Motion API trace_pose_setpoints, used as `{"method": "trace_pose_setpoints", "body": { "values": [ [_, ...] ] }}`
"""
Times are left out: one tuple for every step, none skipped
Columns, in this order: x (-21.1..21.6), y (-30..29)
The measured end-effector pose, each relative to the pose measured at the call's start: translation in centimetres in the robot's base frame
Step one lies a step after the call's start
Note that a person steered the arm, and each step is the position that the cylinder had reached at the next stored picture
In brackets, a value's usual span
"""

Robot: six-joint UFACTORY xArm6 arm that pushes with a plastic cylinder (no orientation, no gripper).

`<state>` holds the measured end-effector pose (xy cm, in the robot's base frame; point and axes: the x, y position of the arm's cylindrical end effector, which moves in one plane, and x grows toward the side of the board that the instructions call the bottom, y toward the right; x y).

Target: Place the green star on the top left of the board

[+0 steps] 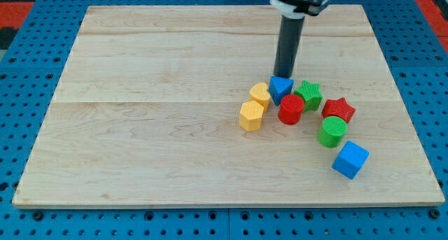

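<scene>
The green star (309, 94) lies right of the board's middle, in a cluster of blocks. It touches a blue triangle block (281, 88) on its left and a red cylinder (291, 109) at its lower left. My tip (285, 75) stands just above the blue triangle, at the star's upper left, a short way from it. The rod rises to the view's top edge.
A yellow heart block and a yellow hexagon block (260, 94) (251, 116) lie left of the cluster. A red star (339, 109), a green cylinder (332, 131) and a blue cube (350, 160) trail to the lower right. The wooden board (154, 114) lies on a blue perforated table (21, 72).
</scene>
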<state>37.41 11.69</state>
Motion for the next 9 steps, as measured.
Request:
{"method": "trace_pose_setpoints", "body": {
  "values": [
    [-1.0, 8.1],
    [3.6, 9.0],
    [6.7, 5.3],
    [8.0, 3.1],
    [8.0, 0.2],
    [6.9, -1.0],
    [4.5, -6.3],
    [3.3, -10.7],
    [0.0, -11.2]
  ]
}}
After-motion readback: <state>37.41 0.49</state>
